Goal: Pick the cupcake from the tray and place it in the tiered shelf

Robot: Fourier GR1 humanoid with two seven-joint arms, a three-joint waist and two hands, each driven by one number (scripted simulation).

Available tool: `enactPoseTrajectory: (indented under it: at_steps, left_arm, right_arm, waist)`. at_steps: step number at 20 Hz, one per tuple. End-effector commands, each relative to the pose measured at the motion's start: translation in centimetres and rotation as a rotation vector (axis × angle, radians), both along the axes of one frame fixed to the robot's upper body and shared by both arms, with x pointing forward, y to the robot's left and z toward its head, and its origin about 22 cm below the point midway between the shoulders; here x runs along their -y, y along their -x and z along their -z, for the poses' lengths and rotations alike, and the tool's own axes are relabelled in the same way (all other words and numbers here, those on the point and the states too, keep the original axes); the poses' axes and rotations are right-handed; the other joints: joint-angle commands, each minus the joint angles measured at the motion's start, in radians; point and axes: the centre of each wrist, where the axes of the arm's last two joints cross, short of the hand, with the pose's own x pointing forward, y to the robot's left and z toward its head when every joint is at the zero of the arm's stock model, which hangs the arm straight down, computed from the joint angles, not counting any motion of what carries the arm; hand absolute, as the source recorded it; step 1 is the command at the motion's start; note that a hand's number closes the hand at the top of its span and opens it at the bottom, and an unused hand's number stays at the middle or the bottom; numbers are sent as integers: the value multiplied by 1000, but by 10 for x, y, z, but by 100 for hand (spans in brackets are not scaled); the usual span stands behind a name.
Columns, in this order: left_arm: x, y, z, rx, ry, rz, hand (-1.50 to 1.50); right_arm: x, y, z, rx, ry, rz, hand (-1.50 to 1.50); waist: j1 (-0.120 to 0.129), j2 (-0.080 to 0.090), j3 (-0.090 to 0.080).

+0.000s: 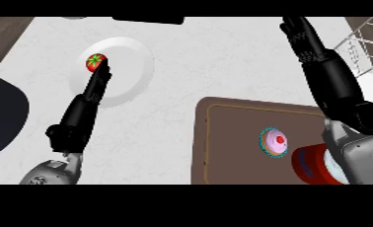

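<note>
The cupcake (pixel 276 142), pink-frosted with a red dot on top and a teal wrapper, sits untouched on the brown tray (pixel 233 122) in the lower right of the frame, so by my reading the pick has not begun and the task is at its opening step. The right hand (pixel 310 38) stretches up the right side with fingers straight and holding nothing, well past the cupcake and near a wire rack (pixel 357 48) at the right edge, which is probably the tiered shelf. The next move calls for bringing that hand back down over the tray and closing its fingers round the cupcake without knocking the red cylinder (pixel 310 164) just beside it, partly hidden by the forearm. The left hand (pixel 98 80) lies in the upper left, fingers straight and together, tips touching or just beside a tomato (pixel 95 62) on a white plate (pixel 134 58). No brand, label or writing can be read anywhere.
</note>
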Motion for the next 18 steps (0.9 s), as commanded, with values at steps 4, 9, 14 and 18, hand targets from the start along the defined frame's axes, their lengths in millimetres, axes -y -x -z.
enactPoseTrajectory:
  at_steps: [4, 9, 14, 18]
  left_arm:
    - [-20, -4, 3, -21, -1, -46, 0]
    - [-20, 0, 15, -69, 2, -75, 0]
    - [-13, -1, 30, -113, 20, -54, 0]
    - [-14, -5, 38, -114, 17, 4, 0]
  right_arm:
    - [56, 12, 24, -215, -141, 347, -150]
    - [118, 31, 71, -364, 62, 725, 150]
    - [126, 73, 123, -232, -124, 1174, -150]
    - [96, 109, 124, -74, -287, 1197, -150]
  waist:
    - [-87, 13, 48]
    - [-167, 55, 22]
    - [-126, 18, 48]
    - [-91, 12, 48]
